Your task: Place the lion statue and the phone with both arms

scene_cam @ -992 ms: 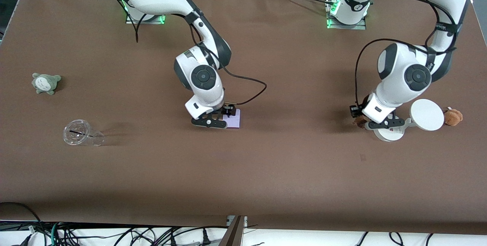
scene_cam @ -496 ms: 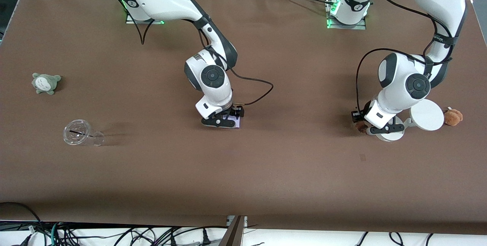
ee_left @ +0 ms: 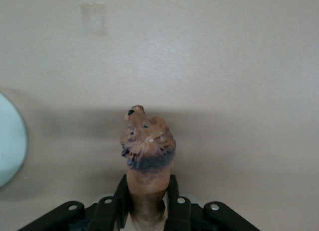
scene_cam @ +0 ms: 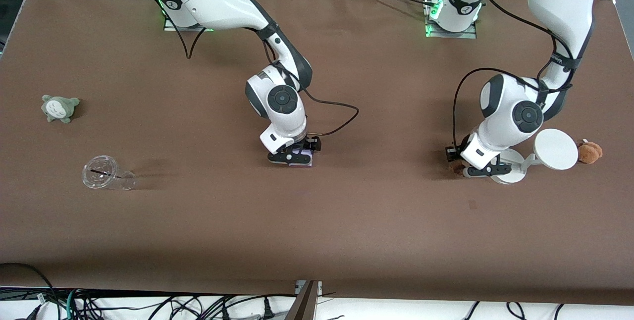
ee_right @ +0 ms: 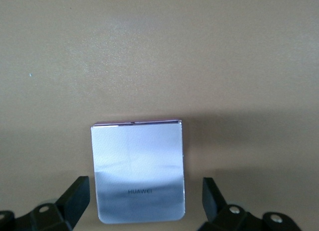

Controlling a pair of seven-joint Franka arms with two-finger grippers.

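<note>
On the brown desk (scene_cam: 346, 221), the right claw (scene_cam: 292, 157) hangs spread over the phone (ee_right: 138, 171), lettered "HUAWEI", lying flat mid-desk. Beside the white round stand (scene_cam: 555, 149), the left claw (scene_cam: 473, 167) pinches the lion statue (ee_left: 147, 151). A clear cup (scene_cam: 101, 173) lies tipped, a dark straw visible inside.

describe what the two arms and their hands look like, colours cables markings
Both arms are glossy white with dark grey joint bands and round dark grey joint caps. A black cable loops along each forearm. The bases glow green. The right hand and left hand are black, two-fingered, with small screw holes in their bodies. Small dark lettering marks the left arm's upper link.
</note>
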